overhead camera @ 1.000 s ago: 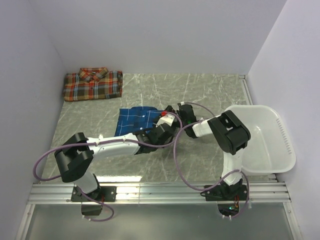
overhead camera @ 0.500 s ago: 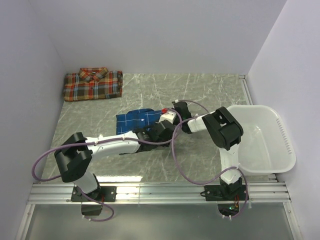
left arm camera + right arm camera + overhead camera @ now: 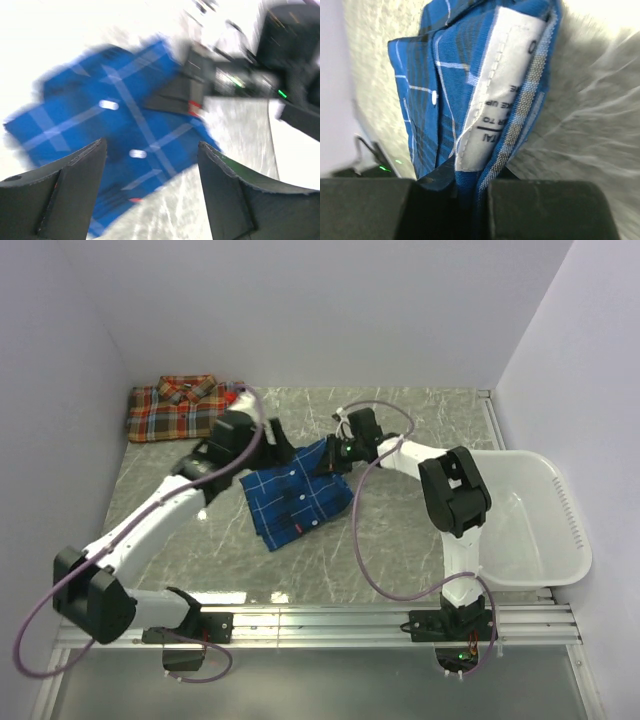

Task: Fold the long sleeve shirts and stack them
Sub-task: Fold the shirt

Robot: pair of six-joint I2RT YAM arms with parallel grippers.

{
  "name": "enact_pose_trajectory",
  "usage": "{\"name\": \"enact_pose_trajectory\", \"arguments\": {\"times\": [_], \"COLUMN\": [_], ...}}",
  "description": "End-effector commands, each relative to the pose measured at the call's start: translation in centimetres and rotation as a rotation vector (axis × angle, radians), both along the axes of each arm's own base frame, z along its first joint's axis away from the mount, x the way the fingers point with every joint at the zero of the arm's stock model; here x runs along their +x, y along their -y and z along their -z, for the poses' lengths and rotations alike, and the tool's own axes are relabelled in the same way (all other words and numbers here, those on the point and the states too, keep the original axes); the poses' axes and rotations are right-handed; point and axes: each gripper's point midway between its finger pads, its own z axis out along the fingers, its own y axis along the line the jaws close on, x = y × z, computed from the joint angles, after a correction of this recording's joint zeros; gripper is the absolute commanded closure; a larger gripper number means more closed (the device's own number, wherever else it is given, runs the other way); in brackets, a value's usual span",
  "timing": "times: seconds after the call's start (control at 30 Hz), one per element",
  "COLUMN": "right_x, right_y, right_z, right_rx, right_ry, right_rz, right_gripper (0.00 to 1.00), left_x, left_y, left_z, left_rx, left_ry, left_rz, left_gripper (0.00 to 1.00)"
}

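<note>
The blue long sleeve shirt lies partly folded and skewed on the marble table top. My right gripper is shut on its far right edge; in the right wrist view blue cloth and a white label run into the shut jaws. My left gripper hovers open just beyond the shirt's far left corner. In the blurred left wrist view nothing is between its fingers, and the blue shirt lies below them. The red-orange plaid shirt lies folded in the far left corner.
A white plastic basket stands at the right edge of the table. White walls close in the table at the back and both sides. The right arm's cable loops over the table beside the blue shirt.
My left gripper has opened, let go of the blue shirt and swung up towards the far left. My right gripper has shut on the shirt's edge.
</note>
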Motion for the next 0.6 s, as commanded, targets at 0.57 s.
{"name": "enact_pose_trajectory", "arguments": {"times": [0.57], "right_x": [7.7], "right_y": [18.1], "right_z": [-24.3], "right_rx": [-1.003], "right_ry": [0.650], "right_rz": [0.095], "right_gripper": [1.00], "left_x": [1.0], "left_y": [-18.3], "left_z": [3.9], "left_rx": [0.088], "left_ry": [-0.092], "left_rz": [-0.420], "left_gripper": [0.14]}}
